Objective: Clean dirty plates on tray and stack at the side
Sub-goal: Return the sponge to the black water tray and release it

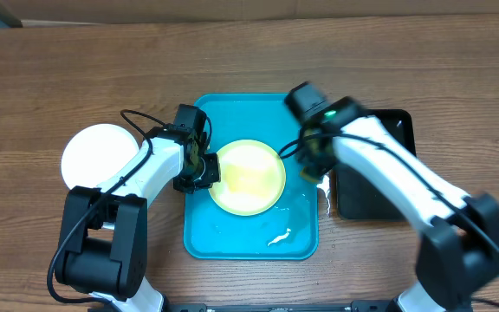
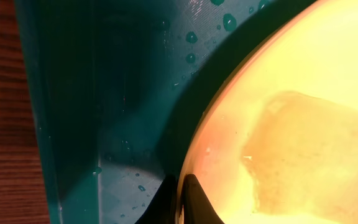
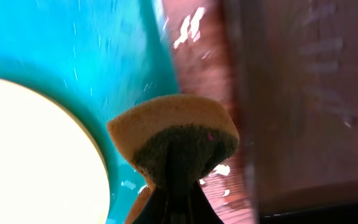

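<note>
Closest to the robot's side, a small white wet streak (image 1: 280, 236) is seen on the floor of the tray (image 1: 206, 230) — the big bright blue one, set in the middle of the brown wooden table (image 1: 42, 69).

A little further in, a round plate (image 1: 248, 178) with a pale green rim is laid flat on the tray. Its middle looks yellowish and shiny. In the left wrist view, little water drops are seen on the blue floor beside it.

The plate's left edge is pinched by the left gripper (image 1: 204, 171). Its two dark fingertips are closed tight, and the rim is caught between them.

The right gripper (image 1: 313, 161) is held over the tray's right edge, just beside the plate but not touching it. A sponge (image 3: 169, 127) is squeezed in its closed fingers — tan on one side, dark green on the other. The sponge is bent by the squeeze. The table next to that edge is seen to be wet and shiny.

Off to the left, a white plate (image 1: 99, 156) is set on the bare wood, off the tray, with the left arm between the two. Off to the right, a smaller black tray (image 1: 362, 198) is laid just beside the blue one. It is partly hidden by the right arm. Behind all this, more of the wooden table is seen.
</note>
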Available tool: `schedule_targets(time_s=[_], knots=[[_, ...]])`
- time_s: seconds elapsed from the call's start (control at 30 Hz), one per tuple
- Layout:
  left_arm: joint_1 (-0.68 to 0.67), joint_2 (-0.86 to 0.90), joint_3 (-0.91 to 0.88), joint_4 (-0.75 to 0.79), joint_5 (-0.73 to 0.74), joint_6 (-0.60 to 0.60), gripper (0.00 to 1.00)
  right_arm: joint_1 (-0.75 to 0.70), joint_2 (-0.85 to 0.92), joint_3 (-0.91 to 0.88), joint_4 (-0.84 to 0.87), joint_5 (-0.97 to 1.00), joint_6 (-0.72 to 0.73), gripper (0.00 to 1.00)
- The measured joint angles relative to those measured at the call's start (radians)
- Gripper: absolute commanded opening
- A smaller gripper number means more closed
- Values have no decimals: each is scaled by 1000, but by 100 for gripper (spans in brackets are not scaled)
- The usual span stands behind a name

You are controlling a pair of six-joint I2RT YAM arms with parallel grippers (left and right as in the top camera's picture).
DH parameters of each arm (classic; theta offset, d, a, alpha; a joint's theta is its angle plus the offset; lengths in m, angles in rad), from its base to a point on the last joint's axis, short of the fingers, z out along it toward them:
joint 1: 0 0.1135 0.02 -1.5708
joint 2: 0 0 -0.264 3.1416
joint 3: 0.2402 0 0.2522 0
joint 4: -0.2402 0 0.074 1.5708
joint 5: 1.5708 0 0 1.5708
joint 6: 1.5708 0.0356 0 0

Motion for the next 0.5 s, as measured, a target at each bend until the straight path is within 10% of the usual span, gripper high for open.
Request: schedule_targets(time_s=[0.5], knots=[[0,0,1,6,8,76,4,-393,-84,-190,138,-77,-126,13]])
